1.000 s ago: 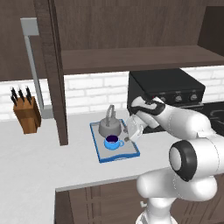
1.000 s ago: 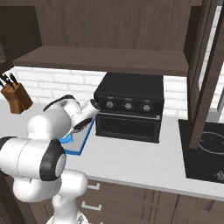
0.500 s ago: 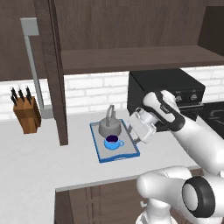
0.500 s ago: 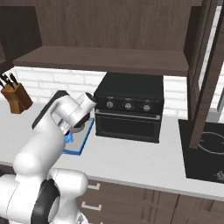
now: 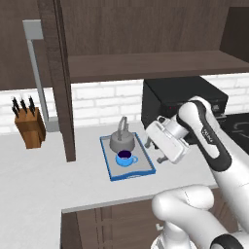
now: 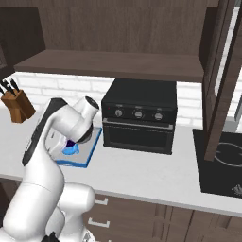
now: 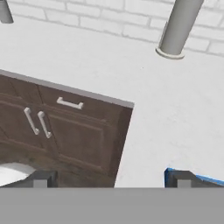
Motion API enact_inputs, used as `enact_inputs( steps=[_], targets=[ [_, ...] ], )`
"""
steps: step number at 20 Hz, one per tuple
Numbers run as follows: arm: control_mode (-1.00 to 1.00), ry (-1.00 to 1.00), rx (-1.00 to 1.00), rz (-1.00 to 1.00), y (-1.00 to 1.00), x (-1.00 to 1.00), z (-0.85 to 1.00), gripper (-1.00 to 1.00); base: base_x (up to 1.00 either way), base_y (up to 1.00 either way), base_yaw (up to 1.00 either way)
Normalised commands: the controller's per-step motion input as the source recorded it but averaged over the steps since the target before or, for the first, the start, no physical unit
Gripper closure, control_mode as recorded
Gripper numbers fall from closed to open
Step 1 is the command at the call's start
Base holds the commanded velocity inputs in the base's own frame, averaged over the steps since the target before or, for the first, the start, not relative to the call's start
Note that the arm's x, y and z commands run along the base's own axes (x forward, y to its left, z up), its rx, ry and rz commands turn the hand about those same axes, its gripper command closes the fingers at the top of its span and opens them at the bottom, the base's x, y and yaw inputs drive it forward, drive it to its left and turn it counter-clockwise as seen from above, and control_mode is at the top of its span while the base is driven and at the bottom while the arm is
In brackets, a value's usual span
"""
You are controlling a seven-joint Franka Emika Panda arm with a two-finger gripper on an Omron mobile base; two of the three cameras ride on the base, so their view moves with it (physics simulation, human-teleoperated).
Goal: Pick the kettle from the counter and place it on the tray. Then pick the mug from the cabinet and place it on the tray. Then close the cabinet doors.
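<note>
1. The kettle (image 5: 121, 141) sits on the tray (image 5: 146, 160), toward the tray's 12 o'clock end in the left base view, so the 1st placement looks done.
2. The mug (image 5: 125, 158) stands on the same tray, just beside the kettle at its 6 o'clock, upright. That likely completes the 2nd placement.
3. The hand (image 5: 154, 151) hangs just beyond the tray's 3 o'clock rim, above the counter (image 5: 39, 185), with both fingers spread wide and nothing between them. Empty, it is free for the doors.
4. The cabinet (image 5: 146, 63) shelf is exposed, and a cabinet door (image 5: 58, 73) stands open at 10 o'clock of the tray, its bar handle (image 5: 38, 73) facing out. Closing the doors appears to be what remains.
5. A knife block (image 5: 30, 127) stands at 9 o'clock, well apart from the tray; the oven (image 6: 139, 116) sits just beside the tray at 3 o'clock.
</note>
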Motion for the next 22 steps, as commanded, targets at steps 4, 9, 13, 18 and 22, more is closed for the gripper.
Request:
enact_inputs(
  steps=[4,9,13,18,22],
  targets=[
    [-1.00,-0.24,0.00,0.01,0.10,-0.56,0.53,-1.00,0.00,0.00,0.00],
    [-1.00,-0.22,0.00,0.00,0.12,-0.46,0.50,-1.00,0.00,0.00,0.00],
    [-1.00,-0.21,0.01,0.00,0.06,-0.41,0.48,-1.00,0.00,0.00,0.00],
    [-1.00,-0.22,0.06,0.05,0.01,-0.54,0.40,-1.00,0.00,0.00,0.00],
    [-1.00,-0.27,0.00,0.07,0.15,-0.45,0.44,-1.00,0.00,0.00,0.00]
  ],
)
